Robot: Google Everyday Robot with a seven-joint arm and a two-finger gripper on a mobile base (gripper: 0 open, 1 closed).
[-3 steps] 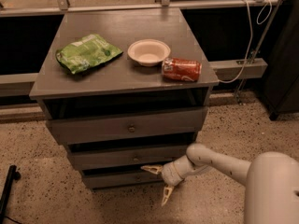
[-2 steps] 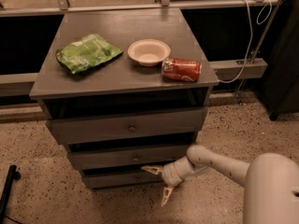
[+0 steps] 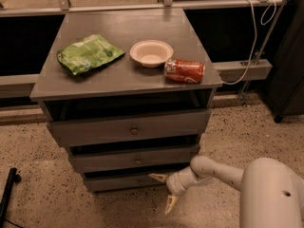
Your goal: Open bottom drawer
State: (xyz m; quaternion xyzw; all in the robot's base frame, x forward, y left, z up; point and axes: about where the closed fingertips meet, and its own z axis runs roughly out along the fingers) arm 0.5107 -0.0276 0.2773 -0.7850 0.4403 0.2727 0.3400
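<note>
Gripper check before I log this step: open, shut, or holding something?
Gripper: open, holding nothing, at the front of the bottom drawer.

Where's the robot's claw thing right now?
In the camera view, the gripper is low and just right of centre, close to the floor. It is open, right in front of the right end of the bottom drawer, near its knob.
</note>
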